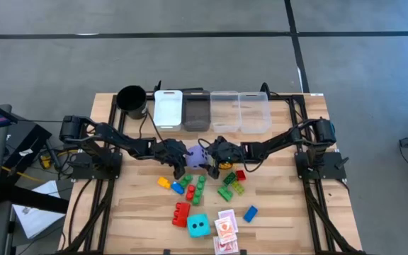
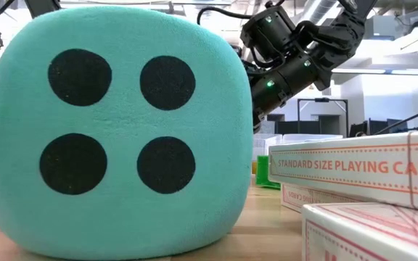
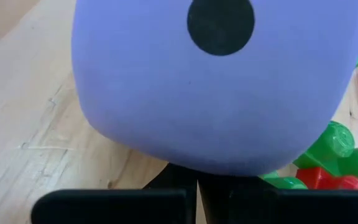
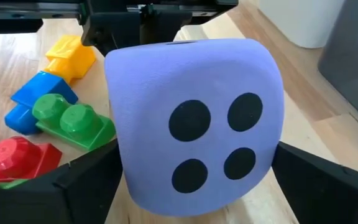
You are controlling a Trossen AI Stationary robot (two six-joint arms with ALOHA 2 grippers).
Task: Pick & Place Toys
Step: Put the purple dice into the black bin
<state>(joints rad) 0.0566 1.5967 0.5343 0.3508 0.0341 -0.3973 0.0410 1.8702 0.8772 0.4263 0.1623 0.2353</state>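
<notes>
A purple soft die [image 1: 195, 157] sits mid-table between both grippers. My left gripper [image 1: 183, 161] is shut and comes at it from the table's left. My right gripper [image 1: 210, 161] is open and comes from the right; its fingers [image 4: 86, 186] stand on either side of the die [image 4: 191, 124]. Near the front edge a cyan die [image 1: 197, 225] rests on the table beside red-white card packs [image 1: 226, 227]. Yellow [image 1: 163, 182], blue [image 1: 178, 188], green [image 1: 195, 188] and red [image 1: 181, 212] bricks lie scattered between. In the low view the cyan die [image 2: 115, 130] hides the purple one. My left gripper's shut fingertips [image 3: 196, 186] meet the low part of the purple die's side [image 3: 204, 163] that faces the left arm, slanting down from the table's left. My right gripper's fingers stand close against two opposite sides of the die [image 4: 124, 155]; whether they touch it I cannot tell.
Along the far edge stand a black cup [image 1: 131, 99], a white bin [image 1: 168, 108], a dark bin [image 1: 196, 110] and two clear bins [image 1: 225, 111]. More green [image 1: 230, 190], red [image 1: 240, 174] and blue [image 1: 250, 212] bricks lie right of centre.
</notes>
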